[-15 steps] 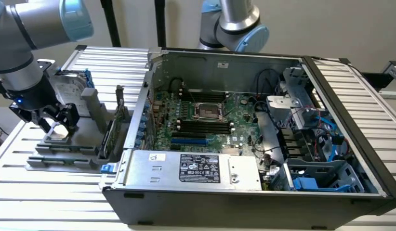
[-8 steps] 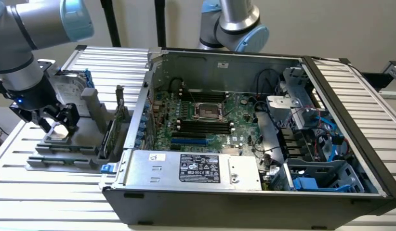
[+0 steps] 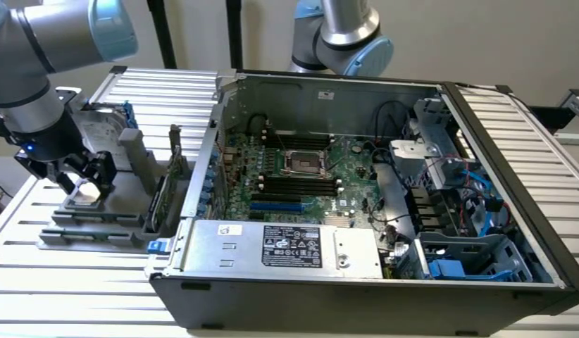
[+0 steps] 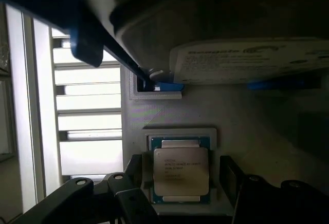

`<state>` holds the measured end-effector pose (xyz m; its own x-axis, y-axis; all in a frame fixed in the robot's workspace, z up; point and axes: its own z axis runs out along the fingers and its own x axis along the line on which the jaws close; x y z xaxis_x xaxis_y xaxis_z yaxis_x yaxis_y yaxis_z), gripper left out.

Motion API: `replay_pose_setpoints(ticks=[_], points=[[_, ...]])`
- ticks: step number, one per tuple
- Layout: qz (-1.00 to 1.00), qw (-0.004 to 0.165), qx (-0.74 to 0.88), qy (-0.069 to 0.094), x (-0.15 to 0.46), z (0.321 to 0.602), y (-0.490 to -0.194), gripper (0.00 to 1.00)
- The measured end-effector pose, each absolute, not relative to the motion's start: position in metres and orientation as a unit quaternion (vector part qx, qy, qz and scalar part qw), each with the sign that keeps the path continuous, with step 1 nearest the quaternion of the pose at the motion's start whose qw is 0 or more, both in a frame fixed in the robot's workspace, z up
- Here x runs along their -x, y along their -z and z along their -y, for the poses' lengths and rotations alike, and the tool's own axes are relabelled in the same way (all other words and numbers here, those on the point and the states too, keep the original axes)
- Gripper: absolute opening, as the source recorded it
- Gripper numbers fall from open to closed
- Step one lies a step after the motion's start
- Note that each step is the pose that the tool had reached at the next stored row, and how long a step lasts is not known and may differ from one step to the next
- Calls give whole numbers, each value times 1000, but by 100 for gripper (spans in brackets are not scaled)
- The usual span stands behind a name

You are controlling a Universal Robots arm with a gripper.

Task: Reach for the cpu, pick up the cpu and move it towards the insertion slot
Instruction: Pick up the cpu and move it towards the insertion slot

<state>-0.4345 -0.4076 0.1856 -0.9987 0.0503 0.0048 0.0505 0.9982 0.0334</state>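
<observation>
The cpu [image 4: 181, 170] is a small square chip with a silver top and lies flat in a pale recess of the grey holder [image 3: 92, 218] at the exterior view's left. My gripper [image 3: 83, 189] hangs low over it, open, with one dark finger [image 4: 134, 175] on each side of the chip and a small gap to each edge. The cpu [image 3: 84, 191] shows as a pale patch between the fingers. The insertion slot [image 3: 306, 163], a shiny square frame with a dark centre, sits on the green board inside the open computer case.
An upright silver hard drive [image 3: 103, 134] with blue rails stands in the holder just behind the gripper, close above it in the wrist view [image 4: 247, 59]. A card [image 3: 165, 186] stands upright between holder and case wall [image 3: 200, 176]. Black memory slots flank the socket.
</observation>
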Motion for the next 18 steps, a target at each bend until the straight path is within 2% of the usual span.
replay_pose_setpoints(ticks=[18], points=[[1000,6,25,17,435,407,-184,69]])
